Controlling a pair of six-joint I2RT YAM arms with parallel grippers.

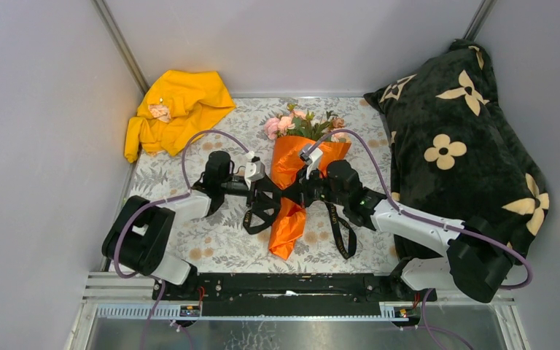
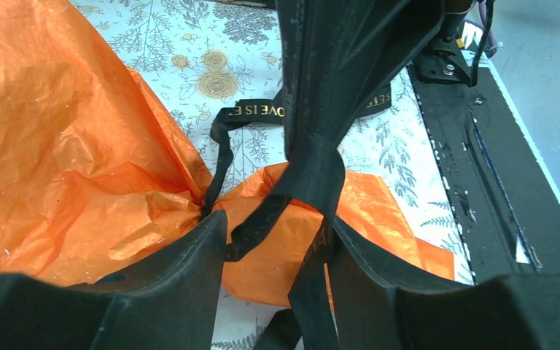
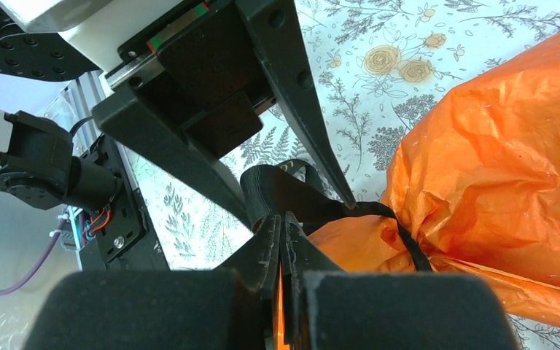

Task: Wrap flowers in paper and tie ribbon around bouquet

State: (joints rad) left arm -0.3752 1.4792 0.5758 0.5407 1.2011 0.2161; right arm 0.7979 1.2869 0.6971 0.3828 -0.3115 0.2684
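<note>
Between three grey walls we saw one floral-print tabletop and one orange-paper pink-rose bouquet lying at its centre. One black lettered ribbon cinched it. The left end effector stood apart around the ribbon, and the right end effector was clamped on it.

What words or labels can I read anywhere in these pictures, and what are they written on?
"OVE IS E": gold letters on the black ribbon, cut off at both ends by folds.
Other gold letters further along the ribbon: too folded or blurred to read.
No readable text on the paper, the pillow or the yellow cloth.
</note>
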